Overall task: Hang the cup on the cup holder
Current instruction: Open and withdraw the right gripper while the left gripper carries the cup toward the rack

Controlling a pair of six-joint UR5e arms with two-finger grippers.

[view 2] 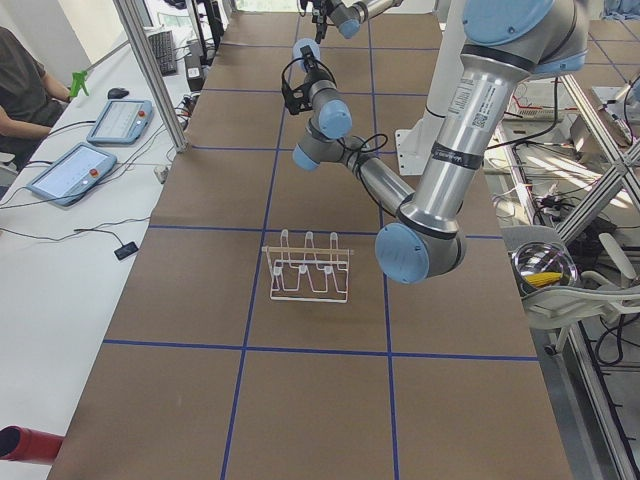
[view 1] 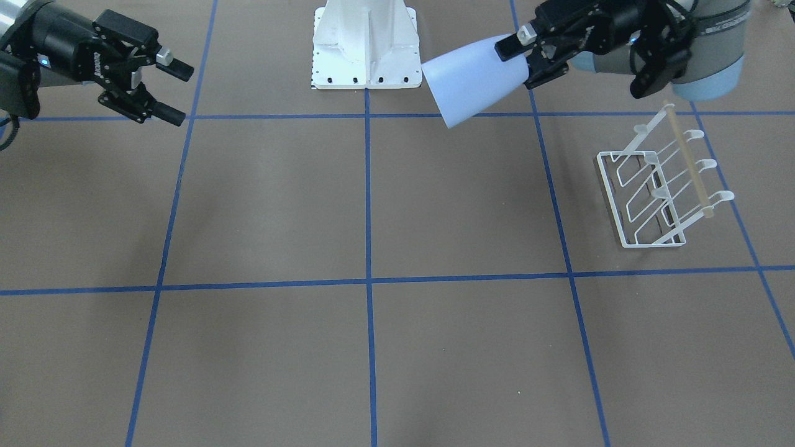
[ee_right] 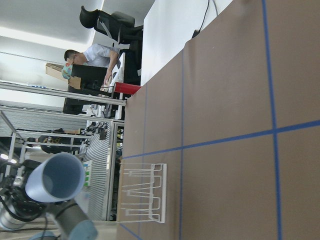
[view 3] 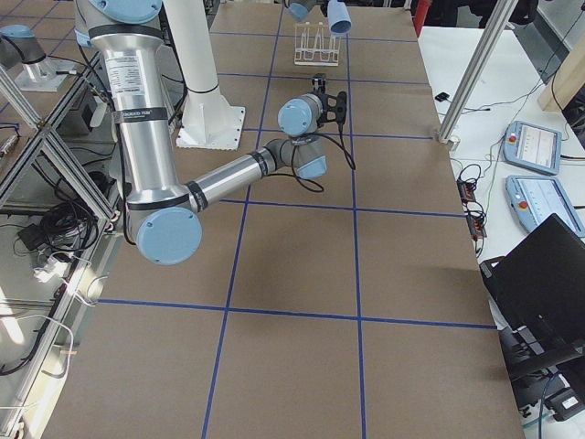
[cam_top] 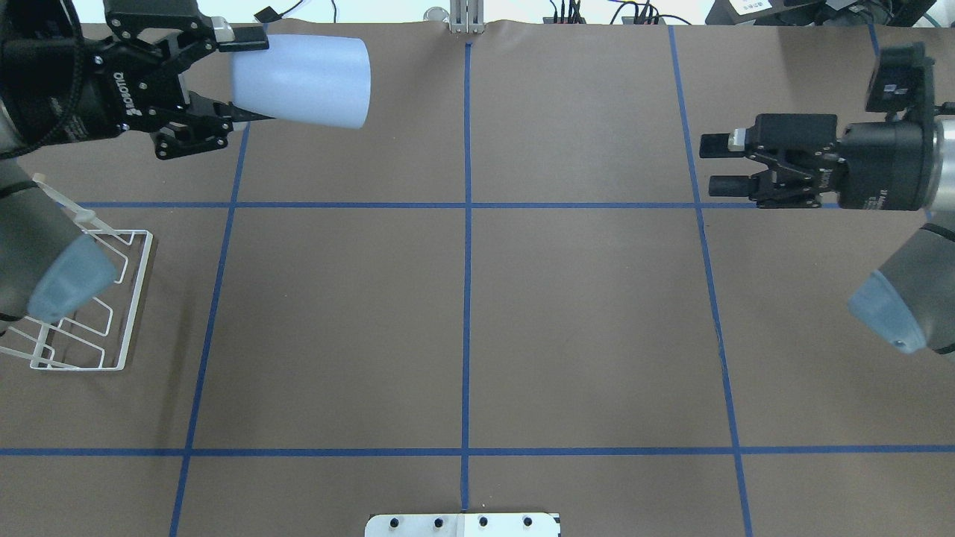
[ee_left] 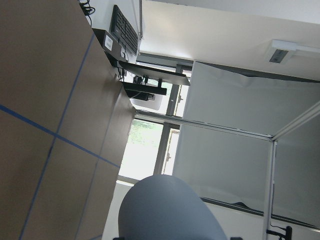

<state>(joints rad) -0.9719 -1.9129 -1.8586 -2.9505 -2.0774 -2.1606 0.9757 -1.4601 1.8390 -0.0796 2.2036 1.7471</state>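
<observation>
The light blue cup [cam_top: 306,80] lies sideways in the air, rim toward the table's middle. My left gripper [cam_top: 250,80] is shut on its narrow base end; it also shows in the front view [view 1: 529,62] with the cup [view 1: 475,77]. The white wire cup holder [cam_top: 136,298] with its tan bar stands on the table near the left arm, below and apart from the cup; the arm hides part of it. It shows whole in the front view [view 1: 612,192]. My right gripper [cam_top: 712,160] is open and empty, far off. The right wrist view shows the cup's open mouth [ee_right: 55,177] and the holder [ee_right: 145,195].
The brown table [cam_top: 462,313] bears a grid of blue tape lines. The robot's white base [view 1: 366,43] stands at the table's near edge. An operator sits at a desk with tablets [view 2: 90,150] beyond the far edge.
</observation>
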